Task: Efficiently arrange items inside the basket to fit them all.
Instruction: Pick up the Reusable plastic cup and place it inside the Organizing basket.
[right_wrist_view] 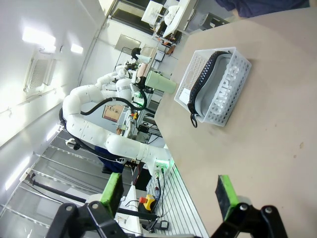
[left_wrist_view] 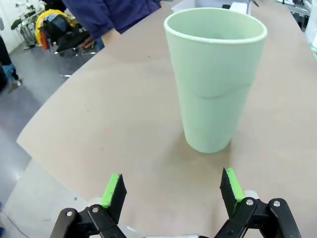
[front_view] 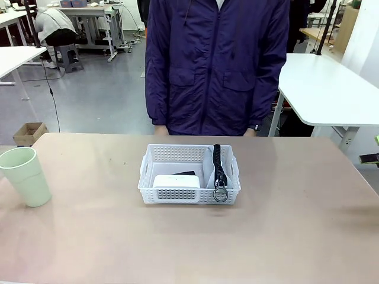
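Bench stock, as seen from my side:

1. Left claw (left_wrist_view: 173, 186): mine, fingers spread wide, green pads bare, nothing pinched. Low over bench (left_wrist_view: 99, 129), aimed at item 3.
2. Right claw (right_wrist_view: 168, 191): mine, also spread, empty. Out by the bench edge, well apart from the basket.
3. Cup (front_view: 25, 176), pale green, qty 1: upright, mouth up, on the bare bench near its left edge, approx. 9 o'clock from the basket and well apart. In the left wrist view it stands just beyond my fingertips at 12 o'clock, not touched.
4. Basket (front_view: 144, 171), white, perforated: bench centre, long side facing me.
5. Pouch (right_wrist_view: 223, 84), grey, "CAMPUS" print: in the basket on its 3 o'clock side, stood on edge, black zipper (front_view: 217, 160) on top, ring (front_view: 220, 194) hanging over the near wall.
6. Clock (front_view: 176, 181), white, rect.: in the basket, approx. 7 o'clock corner.
7. Stapler (front_view: 185, 174), black: in the basket, just behind the clock at 12 o'clock; only a sliver visible.
8. Person (front_view: 216, 65), dark blue jacket: standing at the bench's far side, 12 o'clock.
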`<state>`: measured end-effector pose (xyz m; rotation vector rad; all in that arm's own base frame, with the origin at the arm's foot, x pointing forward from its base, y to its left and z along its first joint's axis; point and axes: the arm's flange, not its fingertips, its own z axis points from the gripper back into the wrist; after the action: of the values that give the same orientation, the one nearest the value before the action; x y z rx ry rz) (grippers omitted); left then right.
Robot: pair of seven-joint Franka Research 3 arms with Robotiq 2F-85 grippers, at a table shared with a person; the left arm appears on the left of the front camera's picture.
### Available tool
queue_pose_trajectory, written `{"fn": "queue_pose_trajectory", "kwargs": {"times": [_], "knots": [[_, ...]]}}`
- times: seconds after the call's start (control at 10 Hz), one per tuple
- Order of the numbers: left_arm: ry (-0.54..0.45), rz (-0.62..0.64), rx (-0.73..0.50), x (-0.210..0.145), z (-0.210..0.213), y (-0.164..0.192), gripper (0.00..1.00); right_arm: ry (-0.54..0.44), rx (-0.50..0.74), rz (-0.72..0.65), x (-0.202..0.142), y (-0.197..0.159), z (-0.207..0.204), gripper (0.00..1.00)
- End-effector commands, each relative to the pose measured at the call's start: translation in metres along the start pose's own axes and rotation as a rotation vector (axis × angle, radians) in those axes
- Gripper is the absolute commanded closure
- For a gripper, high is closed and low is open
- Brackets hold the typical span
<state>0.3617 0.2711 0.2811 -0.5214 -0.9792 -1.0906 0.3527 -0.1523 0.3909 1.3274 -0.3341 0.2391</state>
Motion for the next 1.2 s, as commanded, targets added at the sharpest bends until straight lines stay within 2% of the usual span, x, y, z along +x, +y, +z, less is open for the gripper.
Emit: {"fn": "queue_pose_trajectory", "kwargs": {"times": [0.0, 0.4, 0.6, 1.1], "knots": [[0.004, -0.067, -0.028, -0.023, -0.037, -0.015, 0.00, 0.005, 0.004, 0.011, -0.002, 0.002, 0.000, 0.00], [0.003, -0.056, -0.076, -0.029, -0.076, -0.023, 0.00, 0.005, 0.004, 0.011, -0.002, 0.002, 0.000, 0.00], [0.037, -0.048, -0.081, -0.032, -0.083, -0.023, 0.00, 0.005, 0.004, 0.011, -0.002, 0.002, 0.000, 0.00], [0.019, -0.031, -0.130, -0.035, -0.094, -0.028, 0.00, 0.005, 0.004, 0.011, -0.002, 0.002, 0.000, 0.00]]}}
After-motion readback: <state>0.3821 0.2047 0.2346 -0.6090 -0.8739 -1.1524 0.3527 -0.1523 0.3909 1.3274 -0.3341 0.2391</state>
